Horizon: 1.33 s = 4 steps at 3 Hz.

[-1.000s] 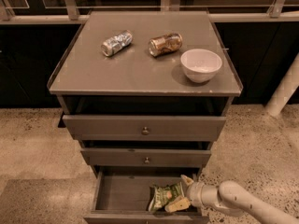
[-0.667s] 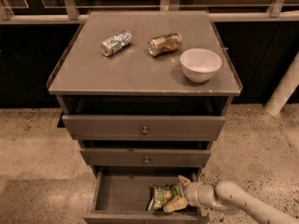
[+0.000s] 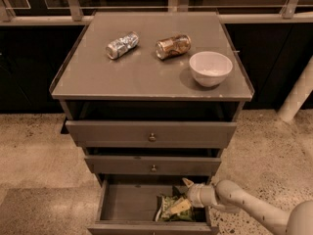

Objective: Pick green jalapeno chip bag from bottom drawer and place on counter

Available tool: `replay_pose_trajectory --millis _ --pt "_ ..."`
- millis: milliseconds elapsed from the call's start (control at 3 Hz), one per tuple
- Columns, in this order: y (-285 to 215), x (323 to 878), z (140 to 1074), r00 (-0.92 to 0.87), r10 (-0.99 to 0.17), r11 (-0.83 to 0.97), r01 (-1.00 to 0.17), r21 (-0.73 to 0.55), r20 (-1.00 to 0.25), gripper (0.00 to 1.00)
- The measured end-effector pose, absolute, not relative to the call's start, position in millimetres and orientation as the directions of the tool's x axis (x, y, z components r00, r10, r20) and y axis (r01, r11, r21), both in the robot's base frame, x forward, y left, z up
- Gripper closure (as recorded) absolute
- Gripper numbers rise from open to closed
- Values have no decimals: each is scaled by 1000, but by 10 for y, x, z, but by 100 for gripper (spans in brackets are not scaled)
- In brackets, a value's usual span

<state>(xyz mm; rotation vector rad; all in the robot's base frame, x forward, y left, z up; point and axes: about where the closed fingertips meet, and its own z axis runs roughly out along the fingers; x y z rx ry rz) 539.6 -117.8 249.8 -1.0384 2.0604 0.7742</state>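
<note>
The green jalapeno chip bag (image 3: 172, 209) lies crumpled at the right side of the open bottom drawer (image 3: 128, 199). My gripper (image 3: 188, 196) reaches into that drawer from the lower right, right at the bag's upper right edge, touching or nearly touching it. The counter (image 3: 146, 75) on top of the cabinet holds other items.
On the counter lie a crushed silver can (image 3: 122, 44), a brownish-gold can (image 3: 173, 46) and a white bowl (image 3: 210, 68). Two shallower drawers with round knobs (image 3: 152, 137) sit above the bottom drawer, slightly pulled out. A white post (image 3: 298, 94) stands at the right.
My gripper has shifted slightly left and closer onto the bag in the drawer. The bag stays in the drawer.
</note>
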Motion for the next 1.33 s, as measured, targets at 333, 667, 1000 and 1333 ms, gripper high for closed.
replay_pose_trajectory --millis 333,667,1000,1333 --pt "-1160 5380 2542 -418 -439 494 -852 175 -796 0" --pt "-1126 5358 2332 -443 -436 490 -847 207 -783 0" --pt "-1117 5348 2092 -475 -428 501 -833 235 -769 0" --pt "-1096 5354 1884 -495 -424 519 -819 245 -758 0"
